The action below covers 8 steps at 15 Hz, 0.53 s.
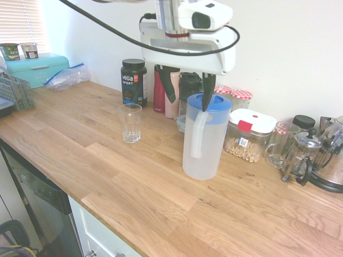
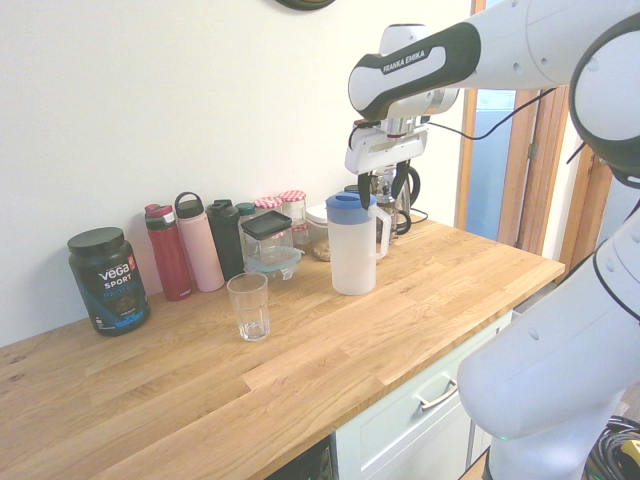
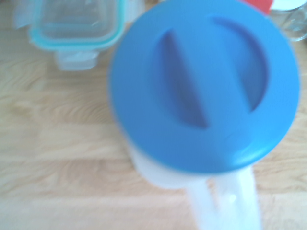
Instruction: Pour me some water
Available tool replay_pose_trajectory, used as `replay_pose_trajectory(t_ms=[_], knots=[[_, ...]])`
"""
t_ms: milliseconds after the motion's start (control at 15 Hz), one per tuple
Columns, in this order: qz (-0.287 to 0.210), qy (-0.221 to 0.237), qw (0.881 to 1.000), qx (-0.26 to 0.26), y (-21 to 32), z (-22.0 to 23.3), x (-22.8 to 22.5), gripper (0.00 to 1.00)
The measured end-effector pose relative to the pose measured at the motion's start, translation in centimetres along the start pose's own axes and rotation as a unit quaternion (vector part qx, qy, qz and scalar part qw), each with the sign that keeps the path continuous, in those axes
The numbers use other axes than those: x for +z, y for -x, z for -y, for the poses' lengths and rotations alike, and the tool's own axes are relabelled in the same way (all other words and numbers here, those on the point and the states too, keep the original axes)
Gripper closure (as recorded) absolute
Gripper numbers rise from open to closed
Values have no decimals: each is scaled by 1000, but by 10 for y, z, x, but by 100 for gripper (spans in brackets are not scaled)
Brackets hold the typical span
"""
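Jug (image 1: 205,140): tall frosted translucent plastic, upright on the wooden counter (image 1: 107,176), near the middle of its depth; a blue lid (image 1: 210,101) closes the top and a white handle (image 1: 199,134) runs down the side facing the first exterior camera; the water itself cannot be made out through the frosted wall, so the fill level is unknown.

Handling: probably stiff enough not to buckle, yet smooth and likely slippery; if it is well filled it will be heavy and will want to swing when tilted; the handle looks the sound place to take hold, close under the lid; the lid may not be locked on.

Gripper (image 1: 188,90): fingers spread apart, empty, pointing steeply downward just above the lid; it does not appear to touch the jug.

Glass tumbler (image 1: 130,122): small, clear, ribbed, upright and empty-looking; apart from the jug on the open counter.

Behind the jug: a dark protein tub (image 1: 134,81), red, pink and black bottles (image 1: 165,91), and a clear container (image 1: 250,135) holding what looks like cereal; all close to the wall.

First exterior view: shows the handle face on.

Second exterior view: shows the jug (image 2: 352,244) from another side, handle in plain view at its right; tumbler (image 2: 248,306) in front.

Wrist view: blurred; looks straight down on the lid (image 3: 204,86) with its moulded recess; shows a lidded glass food box (image 3: 76,26) close beside the jug.
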<state>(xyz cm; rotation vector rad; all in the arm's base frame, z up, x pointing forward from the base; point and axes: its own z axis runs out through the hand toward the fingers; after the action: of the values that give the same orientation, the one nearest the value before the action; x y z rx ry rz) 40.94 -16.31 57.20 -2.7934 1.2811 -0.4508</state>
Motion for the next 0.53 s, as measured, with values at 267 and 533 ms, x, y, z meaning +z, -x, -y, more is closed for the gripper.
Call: replay_pose_trajectory(t_ms=[267,533], knots=[[-10,0,1000,2,-16,5,35,0],[0,8,1000,-2,-20,7,59,100]])
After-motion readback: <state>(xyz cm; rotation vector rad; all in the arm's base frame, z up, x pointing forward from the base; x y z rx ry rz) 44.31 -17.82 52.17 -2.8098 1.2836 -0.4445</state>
